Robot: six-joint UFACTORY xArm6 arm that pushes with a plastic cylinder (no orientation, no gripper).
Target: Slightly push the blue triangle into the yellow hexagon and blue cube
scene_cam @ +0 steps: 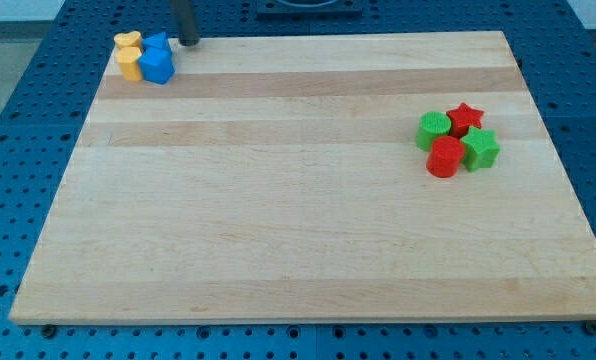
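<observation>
A tight cluster sits at the board's top left corner. It holds a yellow hexagon, a second yellow block above it, and two blue blocks to their right. The upper blue block looks like the blue triangle. The lower, larger one looks like the blue cube. All of them touch one another. My tip rests on the board's top edge, just right of the upper blue block, with a small gap between them.
A second cluster lies at the view's right: a green round block, a red star, a green star and a red cylinder. The wooden board lies on a blue perforated table.
</observation>
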